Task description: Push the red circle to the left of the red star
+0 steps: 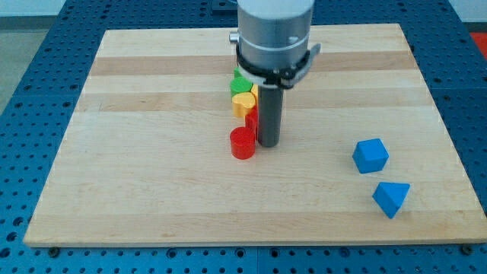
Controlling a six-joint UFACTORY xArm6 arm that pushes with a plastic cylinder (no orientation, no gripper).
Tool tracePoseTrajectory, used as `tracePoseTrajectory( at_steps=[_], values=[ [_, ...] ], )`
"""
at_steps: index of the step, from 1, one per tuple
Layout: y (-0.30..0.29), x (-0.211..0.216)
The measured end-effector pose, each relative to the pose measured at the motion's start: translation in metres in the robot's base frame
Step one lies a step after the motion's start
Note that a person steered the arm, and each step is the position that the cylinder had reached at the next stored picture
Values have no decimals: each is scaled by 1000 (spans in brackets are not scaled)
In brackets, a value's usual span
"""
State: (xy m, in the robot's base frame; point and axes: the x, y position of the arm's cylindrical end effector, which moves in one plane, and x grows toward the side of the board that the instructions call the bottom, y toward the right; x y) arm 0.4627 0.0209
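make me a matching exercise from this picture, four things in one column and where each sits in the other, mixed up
Things:
1. red circle
2. blue cube
3. blue triangular block
4. green block

Places:
A. nearest the view's bottom right corner
B. top of the cluster, partly hidden under the arm
C. just left of my tip, at the cluster's lower end
D. alone at the view's right, above the other blue block

Pairs: 1-C, 2-D, 3-A, 4-B

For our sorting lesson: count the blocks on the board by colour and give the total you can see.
Red: 2, a circle and a piece partly hidden behind my tip
Yellow: 2
Green: 2
Blue: 2
Total: 8 visible
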Motion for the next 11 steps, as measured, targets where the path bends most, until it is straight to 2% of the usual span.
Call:
tracePoseTrajectory(
  at_steps=[2,3,4,5,7,9,10,11],
  values=[
    [0,13],
    [0,83],
    [-34,90],
    [-65,75],
    [-65,31],
    [-65,39],
    [-45,79],
    [-25,59]
  ],
)
